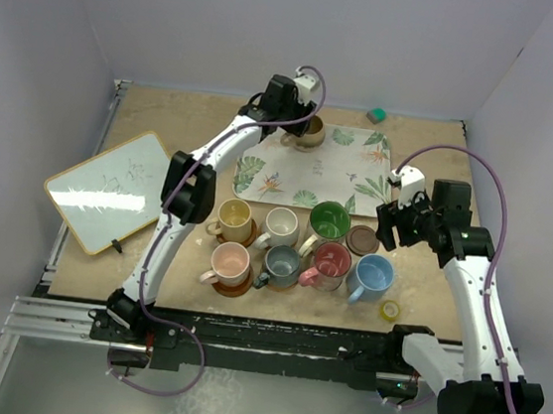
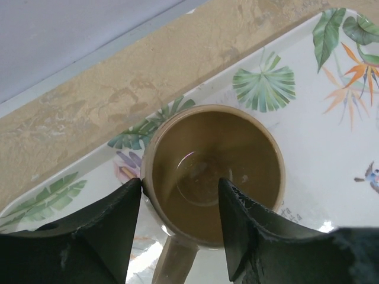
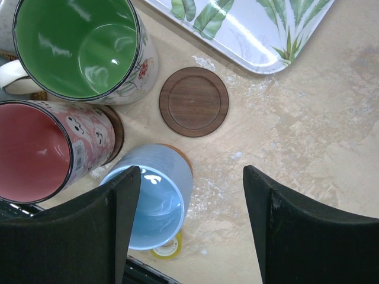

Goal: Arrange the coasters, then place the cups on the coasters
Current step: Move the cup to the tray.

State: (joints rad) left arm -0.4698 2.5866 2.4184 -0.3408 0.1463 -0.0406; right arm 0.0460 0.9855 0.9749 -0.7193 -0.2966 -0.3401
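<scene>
One tan mug [image 2: 213,171], empty, on leaf tray [image 2: 323,157], left claw [image 2: 180,183] apart astride its rim, right claw [image 3: 192,174] apart, empty

White-and-black arms [image 1: 221,149], purple cables [image 1: 501,228]

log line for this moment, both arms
left tool open over tan mug rim on leaf-print tray | right tool open, empty, near blue mug | wooden coaster bare
</scene>
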